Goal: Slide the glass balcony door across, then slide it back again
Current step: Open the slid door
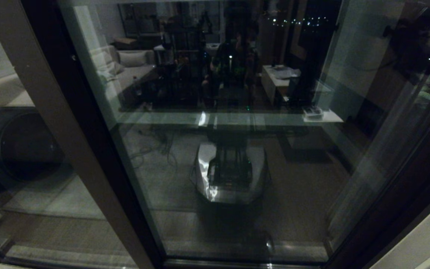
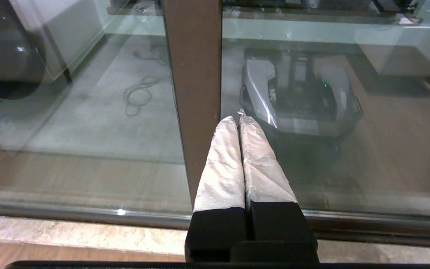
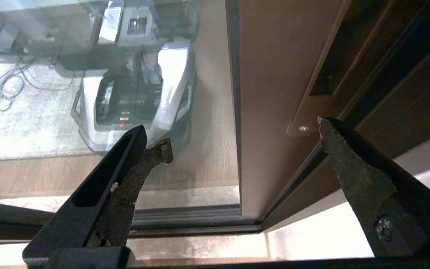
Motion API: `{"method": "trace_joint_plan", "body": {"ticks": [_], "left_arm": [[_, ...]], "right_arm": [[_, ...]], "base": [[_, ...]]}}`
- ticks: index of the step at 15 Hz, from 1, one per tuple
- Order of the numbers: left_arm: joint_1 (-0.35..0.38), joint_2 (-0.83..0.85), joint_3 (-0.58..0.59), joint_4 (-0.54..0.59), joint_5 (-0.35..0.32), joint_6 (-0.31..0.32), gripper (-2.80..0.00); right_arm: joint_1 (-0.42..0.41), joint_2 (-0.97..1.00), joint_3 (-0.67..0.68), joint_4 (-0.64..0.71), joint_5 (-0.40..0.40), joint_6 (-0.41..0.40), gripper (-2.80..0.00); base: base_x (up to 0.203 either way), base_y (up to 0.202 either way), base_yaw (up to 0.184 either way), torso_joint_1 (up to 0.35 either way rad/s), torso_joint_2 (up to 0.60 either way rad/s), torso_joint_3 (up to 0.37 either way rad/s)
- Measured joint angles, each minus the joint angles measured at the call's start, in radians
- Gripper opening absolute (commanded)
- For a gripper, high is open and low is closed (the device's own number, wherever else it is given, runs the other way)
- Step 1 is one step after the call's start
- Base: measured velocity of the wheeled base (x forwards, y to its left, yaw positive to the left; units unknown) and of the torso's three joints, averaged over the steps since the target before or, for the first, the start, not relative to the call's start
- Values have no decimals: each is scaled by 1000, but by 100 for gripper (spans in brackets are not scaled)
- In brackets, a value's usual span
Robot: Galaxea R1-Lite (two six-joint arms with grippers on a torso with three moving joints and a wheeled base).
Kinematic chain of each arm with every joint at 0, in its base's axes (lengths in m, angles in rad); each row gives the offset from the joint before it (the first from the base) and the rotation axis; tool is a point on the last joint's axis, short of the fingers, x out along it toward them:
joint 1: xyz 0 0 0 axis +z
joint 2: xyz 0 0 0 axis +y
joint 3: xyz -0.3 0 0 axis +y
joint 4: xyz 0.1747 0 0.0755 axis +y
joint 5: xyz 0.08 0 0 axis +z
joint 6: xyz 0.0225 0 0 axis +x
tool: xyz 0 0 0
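The glass balcony door [image 1: 237, 168] fills the head view, and neither arm shows there. In the right wrist view its brown upright edge [image 3: 267, 93] carries a narrow recessed slot handle [image 3: 321, 84] with a small round shiny fitting [image 3: 303, 128] below it. My right gripper [image 3: 243, 136] is open and empty, one finger in front of the glass, the other beside the handle plate. My left gripper [image 2: 237, 118] is shut on nothing. Its white-wrapped fingertips lie against the right side of a plain brown stile [image 2: 192, 93], close to the glass. Whether they touch it I cannot tell.
A dark frame [image 1: 405, 168] bounds the door on the right, with a pale wall [image 1: 424, 239] beyond. The floor track [image 3: 185, 220] and a stone sill [image 2: 69, 231] run along the bottom. A dark round-fronted appliance [image 1: 24, 145] stands behind the left glass. My own base [image 1: 230, 175] is reflected mid-pane.
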Motion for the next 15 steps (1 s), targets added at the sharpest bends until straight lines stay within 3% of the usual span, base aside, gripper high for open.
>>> {"method": "trace_joint_plan", "body": {"ticks": [8,15], "left_arm": [[0,0,0,0,0,0,-280],[0,0,0,0,0,0,-280]], "right_arm": [[3,33,4,-55,22,5,0],[3,50,56,-230,17,59,0]], "base": [[0,0,0,0,0,0],[0,0,0,0,0,0]]}}
